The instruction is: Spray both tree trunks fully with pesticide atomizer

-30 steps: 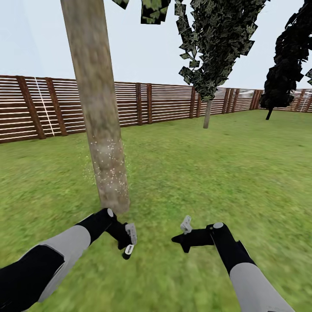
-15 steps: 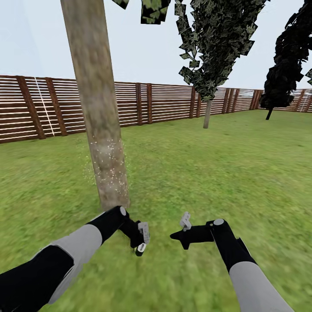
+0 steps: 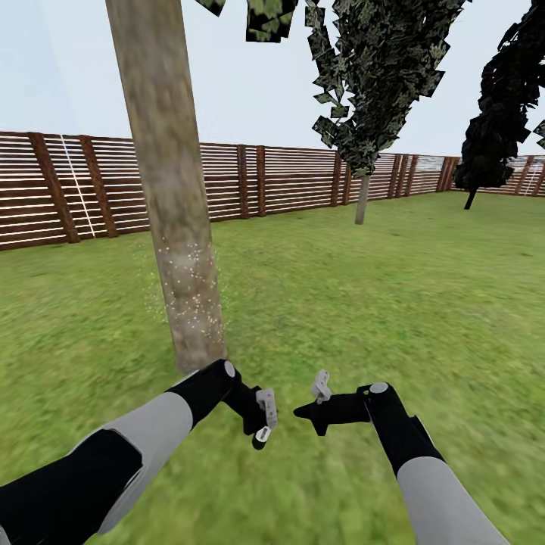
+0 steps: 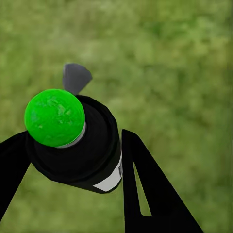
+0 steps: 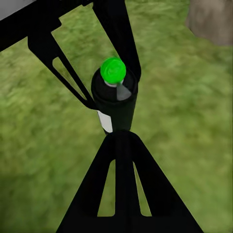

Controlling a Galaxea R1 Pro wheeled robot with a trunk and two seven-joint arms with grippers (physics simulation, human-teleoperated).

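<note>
The tree trunk [image 3: 172, 212] stands up and to the left of both arms, its lower stretch flecked with pale spray dots and its base just behind the left forearm. Below it, the left gripper [image 3: 263, 418] is clamped around the atomizer [image 3: 263, 433], a short black can with a green ball cap [image 4: 54, 117] and a grey nozzle tab; the left wrist view shows a black finger [image 4: 145, 189] pressed to each side of the can. The can's long axis runs roughly down toward the grass, so its nozzle does not seem to face the bark. To the right, the right gripper [image 3: 322, 388] hangs close beside the can, and I cannot tell how wide its fingers stand. The left arm is nearer the trunk, so aiming likely means turning that wrist back up and leftward.
</note>
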